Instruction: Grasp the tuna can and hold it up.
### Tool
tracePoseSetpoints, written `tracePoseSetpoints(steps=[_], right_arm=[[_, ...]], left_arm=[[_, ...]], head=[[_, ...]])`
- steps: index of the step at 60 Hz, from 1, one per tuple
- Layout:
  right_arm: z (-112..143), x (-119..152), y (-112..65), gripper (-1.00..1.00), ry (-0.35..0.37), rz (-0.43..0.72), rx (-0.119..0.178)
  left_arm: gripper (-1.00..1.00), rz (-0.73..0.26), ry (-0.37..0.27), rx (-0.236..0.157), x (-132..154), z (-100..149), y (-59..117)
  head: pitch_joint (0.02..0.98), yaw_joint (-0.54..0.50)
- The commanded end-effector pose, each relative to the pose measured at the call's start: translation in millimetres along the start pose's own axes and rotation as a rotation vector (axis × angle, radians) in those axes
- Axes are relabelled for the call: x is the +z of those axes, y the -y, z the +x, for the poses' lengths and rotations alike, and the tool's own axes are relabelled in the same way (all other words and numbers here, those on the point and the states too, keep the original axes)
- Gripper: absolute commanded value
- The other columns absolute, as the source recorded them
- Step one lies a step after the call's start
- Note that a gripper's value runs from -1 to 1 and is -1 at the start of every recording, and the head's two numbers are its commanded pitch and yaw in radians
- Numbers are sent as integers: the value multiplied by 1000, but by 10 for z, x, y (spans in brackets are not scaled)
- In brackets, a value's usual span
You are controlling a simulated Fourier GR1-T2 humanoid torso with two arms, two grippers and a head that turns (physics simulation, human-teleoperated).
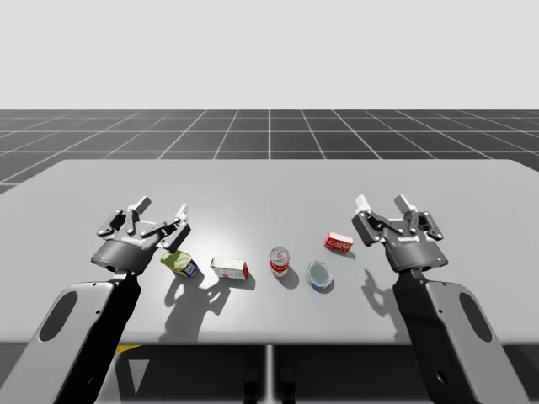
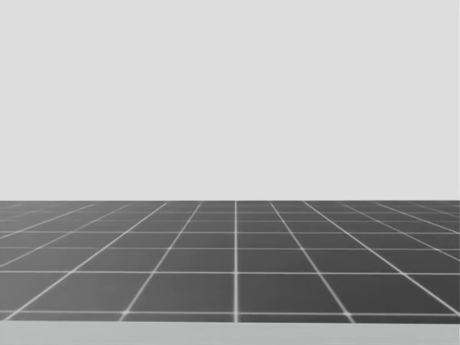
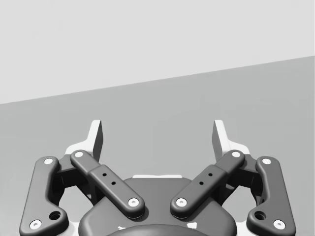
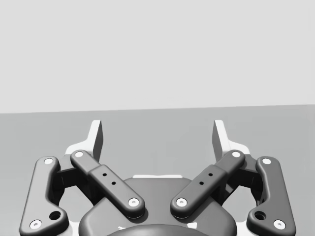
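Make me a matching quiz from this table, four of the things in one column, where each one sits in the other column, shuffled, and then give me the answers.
Things:
1. tuna can
2. small red box
3. green and yellow box
4. tall red and white can

Places:
A. right by my left gripper
B. nearest my right gripper
C. standing between the white and red box and the tuna can
D. lying flat beside the tall red and white can, on my right arm's side

Pairs: 1-D, 2-B, 3-A, 4-C.
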Motion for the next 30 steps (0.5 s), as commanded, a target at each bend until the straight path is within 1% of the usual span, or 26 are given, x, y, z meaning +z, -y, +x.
tracePoseSetpoints(steps=[1, 4, 7, 9, 16, 21, 23, 28, 30], right_arm=[[-7, 5, -17, -1000, 19, -17, 17], [-1, -2, -22, -1000, -1, 12, -7], [2, -2, -20, -1000, -13, 11, 4], [4, -1, -16, -1000, -30, 18, -15], [8, -3, -11, -1000, -38, 14, -17], [13, -3, -6, -1000, -43, 14, -22], [14, -3, -4, -1000, -43, 15, -22], [13, -5, -1, -1000, -45, 14, -17], [10, -4, -4, -1000, -42, 10, 0]], left_arm=[[-1000, 1, 0, -3, 0, -1, 3], [-1000, 1, 0, -3, -2, -3, 2], [-1000, 1, 0, -4, -2, -3, 2], [-1000, 2, 1, -5, -2, -3, 1], [-1000, 3, 0, -5, -2, -5, -1], [-1000, 3, -1, -7, -2, -6, -2], [-1000, 4, -2, -7, -3, -8, -2], [-1000, 4, -3, -11, -5, -13, -3], [-1000, 4, -4, -12, -6, -14, -3]], head=[[65, 17], [78, 17], [89, 17], [109, 19], [178, 24], [266, 23], [292, 23], [394, 20], [419, 20]])
